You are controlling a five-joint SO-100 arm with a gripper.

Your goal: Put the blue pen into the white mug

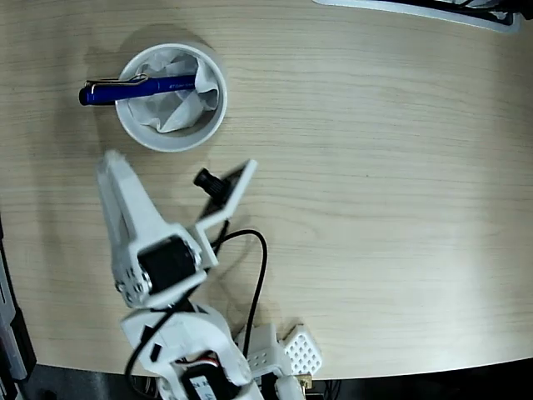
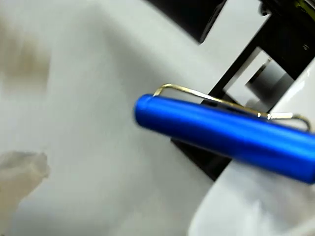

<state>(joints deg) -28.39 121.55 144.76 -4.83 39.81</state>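
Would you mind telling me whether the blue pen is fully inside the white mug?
Partly in: the blue pen lies across the white mug rim, its clip end sticking out past the left edge.

A hobby or lab desk set up for small-robot trials.

A pale wood-grain laminate tabletop (image 1: 375, 167) with a rounded front edge carries a white 3D-printed plastic arm (image 1: 146, 242) with exposed black servo motors and a loose black cable (image 1: 260, 275), looped across the surface. Its base sits at the desk's near edge beside a white perforated printed part (image 1: 301, 352). A grey-white flat device edge (image 1: 433, 12) lies at the far side.
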